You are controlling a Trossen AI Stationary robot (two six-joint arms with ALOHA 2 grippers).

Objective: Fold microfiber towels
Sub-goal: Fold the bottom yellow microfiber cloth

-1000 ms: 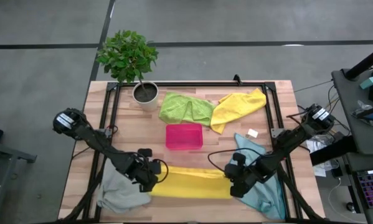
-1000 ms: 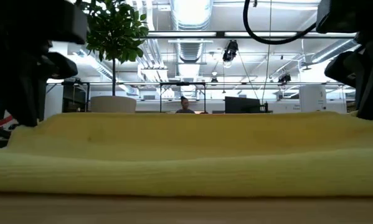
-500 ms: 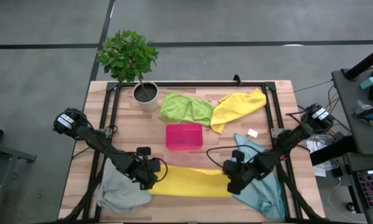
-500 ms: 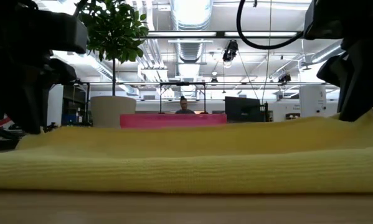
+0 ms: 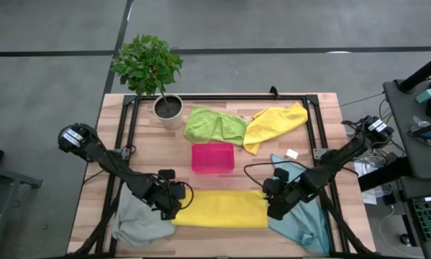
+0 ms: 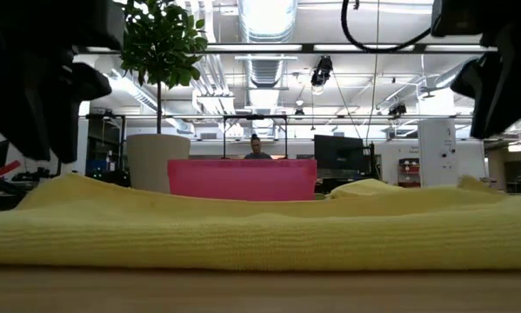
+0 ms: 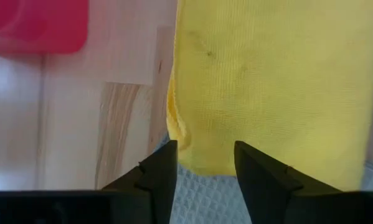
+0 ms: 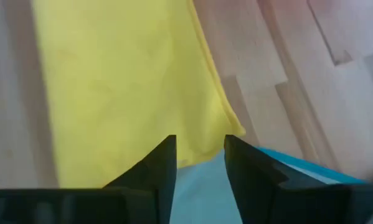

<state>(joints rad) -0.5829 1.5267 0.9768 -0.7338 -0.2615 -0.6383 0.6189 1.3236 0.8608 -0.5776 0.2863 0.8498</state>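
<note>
A folded yellow microfiber towel (image 5: 222, 208) (image 6: 260, 235) lies flat near the table's front edge. Its left end overlaps a pale grey towel (image 5: 137, 224) and its right end a teal towel (image 5: 305, 219). My left gripper (image 5: 173, 207) (image 7: 205, 149) hovers open just over the yellow towel's left end, with grey cloth (image 7: 205, 186) showing between its fingers. My right gripper (image 5: 273, 208) (image 8: 200, 142) hovers open over the right end's corner (image 8: 226, 127), above teal cloth (image 8: 202, 186). In the low view both grippers stand clear above the towel.
A pink tray (image 5: 213, 157) stands just beyond the yellow towel. A lime green towel (image 5: 214, 124) and a second yellow towel (image 5: 276, 121) lie crumpled at the far side, next to a potted plant (image 5: 166, 106). A small white scrap (image 5: 292, 153) lies at the right.
Both grippers have let go of the yellow towel's ends. Its far edge, held raised a second ago, has sunk flat, so the pink tray now shows behind it in the low view. My right gripper has risen and drawn a little toward the table's far right.
</note>
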